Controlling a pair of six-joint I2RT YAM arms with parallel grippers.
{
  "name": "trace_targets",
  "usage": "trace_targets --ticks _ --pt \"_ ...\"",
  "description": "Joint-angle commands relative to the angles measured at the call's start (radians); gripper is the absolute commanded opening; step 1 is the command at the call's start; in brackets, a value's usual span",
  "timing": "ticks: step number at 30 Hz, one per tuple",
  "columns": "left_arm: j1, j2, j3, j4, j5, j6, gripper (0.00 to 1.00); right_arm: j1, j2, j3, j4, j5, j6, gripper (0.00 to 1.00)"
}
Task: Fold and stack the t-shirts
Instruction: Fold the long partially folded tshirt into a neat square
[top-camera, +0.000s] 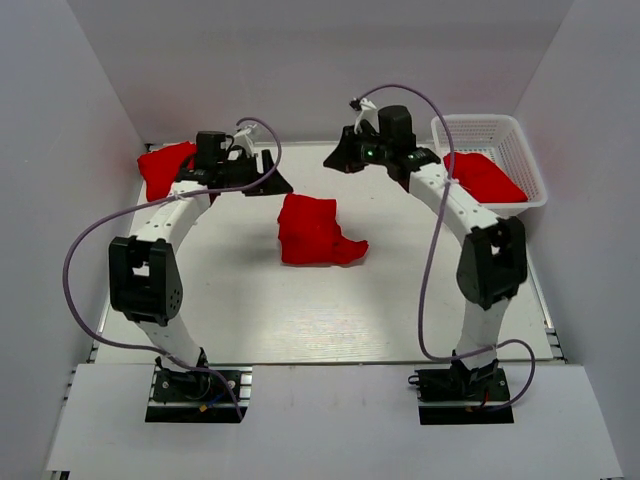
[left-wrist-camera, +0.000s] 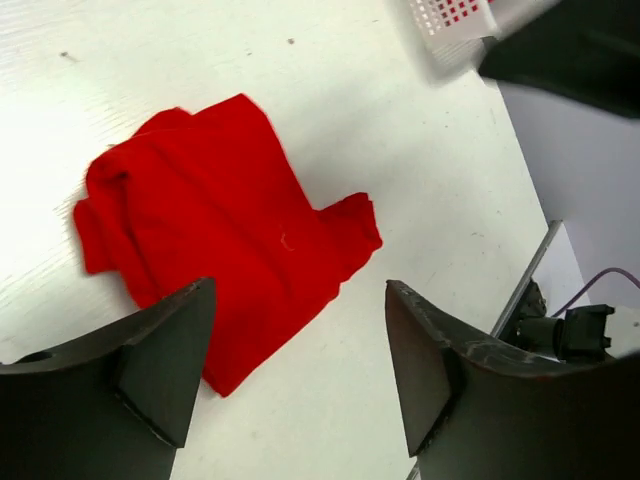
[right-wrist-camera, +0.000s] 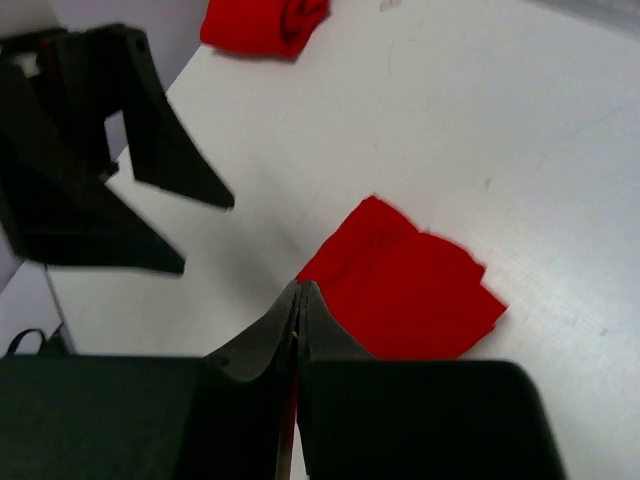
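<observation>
- Near half of desk (top-camera: 300, 320), betw. arm bases & centre t-shirt (top-camera: 315, 232), lay bare: wide room to pass.
- Centre t-shirt was the only thing mid-desk, low, w/ bare desk all round.
- Left claw (left-wrist-camera: 300, 288) hung far-left of it, jaws wide apart, nothing betw. them.
- Right claw (right-wrist-camera: 300, 292) hung opposite, jaws together; only a narrow gap betw. the claws.
- Far-left corner: folded t-shirt (top-camera: 165, 168) against wall.
- Far-right corner: white basket (top-camera: 490, 125) holding basket t-shirt (top-camera: 485, 178); right arm crossed its near-left side.
- Walls shut in left, right & far sides.

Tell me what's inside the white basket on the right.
One crumpled red t-shirt lies in the white basket. The right arm covers the basket's left edge, and the shirt hides whatever may lie beneath it, so more shirts cannot be ruled out.
</observation>
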Motion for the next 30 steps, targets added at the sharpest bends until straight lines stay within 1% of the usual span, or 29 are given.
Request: trace_targets --ticks 1,2,3,4,5,7,9,10,14,15,16,17,19,20,23,27,28,30 --pt "0.020 0.001 -0.019 -0.059 0.013 0.031 0.78 0.010 -0.048 -0.146 -0.067 0.015 -0.019 0.00" --pt "0.020 0.014 -0.036 -0.042 0.013 0.031 0.74 0.015 -0.056 -0.175 -0.038 0.003 0.000 0.00" --pt "0.020 0.014 -0.090 0.046 0.077 0.005 0.67 0.018 -0.070 -0.262 0.000 -0.016 0.024 0.00" --pt "0.020 0.027 -0.120 0.103 0.093 -0.017 0.50 0.022 -0.069 -0.286 0.043 -0.048 0.041 0.00" --pt "0.020 0.027 -0.147 0.154 0.103 -0.044 0.40 0.026 -0.061 -0.333 0.058 -0.054 0.047 0.00" --pt "-0.003 0.062 -0.161 0.215 0.137 -0.069 0.17 0.044 -0.046 -0.349 0.081 -0.070 0.067 0.00" --pt "-0.003 0.097 -0.185 0.246 0.151 -0.080 0.09 0.058 -0.015 -0.360 0.101 -0.073 0.076 0.00" --pt "-0.003 0.097 -0.196 0.298 0.160 -0.089 0.07 0.070 -0.007 -0.361 0.105 -0.071 0.073 0.00" --pt "-0.003 0.155 -0.207 0.309 0.150 -0.080 0.05 0.078 0.071 -0.353 0.094 -0.067 0.060 0.00" --pt "-0.003 0.175 -0.184 0.309 0.141 -0.080 0.04 0.079 0.080 -0.353 0.091 -0.064 0.058 0.00" --pt "-0.003 0.220 -0.173 0.280 0.140 -0.065 0.04 0.079 0.094 -0.346 0.086 -0.057 0.052 0.00" --pt "-0.003 0.237 -0.156 0.265 0.124 -0.052 0.02 0.078 0.106 -0.346 0.068 -0.042 0.040 0.00" --pt "-0.003 0.264 -0.145 0.222 0.073 -0.017 0.02 0.070 0.112 -0.355 0.037 -0.022 0.026 0.00" --pt "-0.003 0.274 -0.145 0.199 0.073 -0.006 0.01 0.067 0.111 -0.359 0.030 0.007 0.011 0.00" --pt "0.017 0.274 -0.145 0.190 0.044 0.018 0.00 0.064 0.099 -0.364 -0.009 0.050 -0.028 0.00" --pt "0.017 0.274 -0.121 0.159 0.044 0.048 0.00 0.064 0.083 -0.324 -0.055 0.033 -0.058 0.00" --pt "0.017 0.254 -0.109 0.159 0.054 0.048 0.03 0.062 0.062 -0.295 -0.063 0.029 -0.057 0.00" --pt "0.017 0.229 -0.073 0.121 0.055 0.048 0.13 0.062 0.044 -0.257 -0.079 0.039 -0.046 0.00"
